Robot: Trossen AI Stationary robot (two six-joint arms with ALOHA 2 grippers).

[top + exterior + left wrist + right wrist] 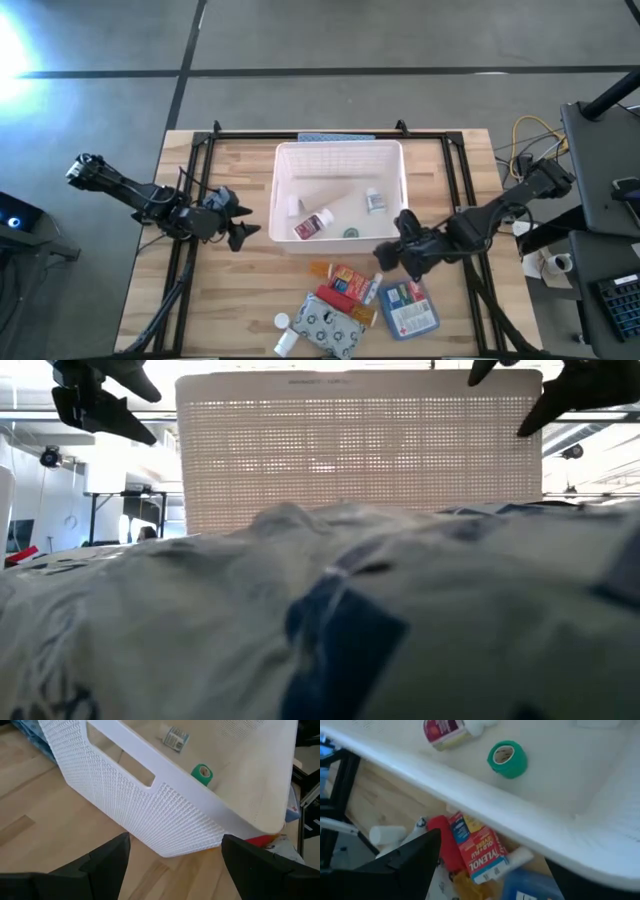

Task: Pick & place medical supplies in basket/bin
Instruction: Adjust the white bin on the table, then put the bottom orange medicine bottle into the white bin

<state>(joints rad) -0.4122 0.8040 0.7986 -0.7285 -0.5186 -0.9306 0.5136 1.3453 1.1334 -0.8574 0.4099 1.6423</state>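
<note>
The white bin (340, 158) stands mid-table. On its floor lie a red-labelled bottle (313, 223), a green roll (351, 233) and a small vial (375, 200). Near the table's front edge lie a red-orange box (348, 283), a blue-white flat box (408, 305), a grey patterned pouch (328, 322) and white bottles (283, 322). My left gripper (240, 222) hangs open just left of the bin, facing its slotted wall (135, 795). My right gripper (395, 255) hangs open above the bin's near right corner, over the box (477, 847) and a red tube (445, 845).
A black frame (200, 180) runs along the table's left, far and right sides. A blue-grey mat (335, 137) peeks out behind the bin. In the low view the pouch (330, 620) fills the foreground and hides most of the table. Bare wood lies at the table's near left.
</note>
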